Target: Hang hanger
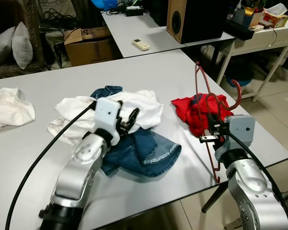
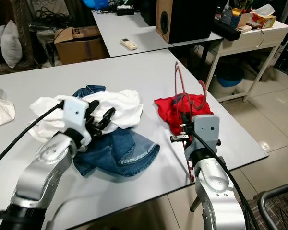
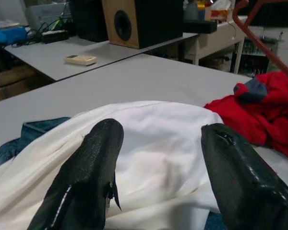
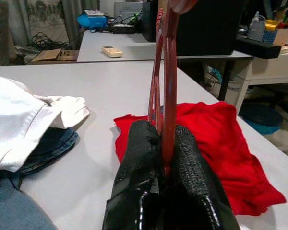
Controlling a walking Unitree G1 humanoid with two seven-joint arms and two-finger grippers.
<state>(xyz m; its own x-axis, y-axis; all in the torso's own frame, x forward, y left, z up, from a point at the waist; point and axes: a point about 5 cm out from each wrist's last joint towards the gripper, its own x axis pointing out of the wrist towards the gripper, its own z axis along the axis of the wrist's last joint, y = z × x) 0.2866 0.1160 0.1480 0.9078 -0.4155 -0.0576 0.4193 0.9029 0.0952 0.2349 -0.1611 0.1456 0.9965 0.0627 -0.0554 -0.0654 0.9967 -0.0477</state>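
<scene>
Right gripper (image 4: 164, 158) sits closest, fingers clamped tight on the red hanger (image 1: 205, 96) wire. Hanger stands roughly upright above the red garment (image 1: 201, 111), hook (image 1: 236, 90) curling over toward the table's right side, lower end poking past the near table edge beside the right arm. Left gripper (image 1: 127, 120) hovers over the clothes pile with its fingers spread, holding nothing.

Grey table (image 1: 149, 72) carries the clutter: white shirt (image 1: 134, 108) draped over blue jeans (image 1: 144, 151) right under the left gripper, red garment just beside that pile, another white cloth (image 1: 7, 110) well apart at the far left edge. Black cable from the left arm crosses the tabletop in front of the pile.

Behind: second table with a remote (image 1: 141, 44), cardboard box (image 1: 89, 43) on the floor, speaker (image 1: 182, 19), white side table (image 1: 273, 36) with a tissue box, grey cushions (image 1: 12, 45) far left.

Right wrist view gives the grip up close, wire pinched between the two black fingers (image 4: 137, 163), red garment lying crumpled beyond. Left wrist view shows both fingers (image 3: 93, 163) apart with white shirt between and below them, jeans peeking out, hanger wire at a corner.
</scene>
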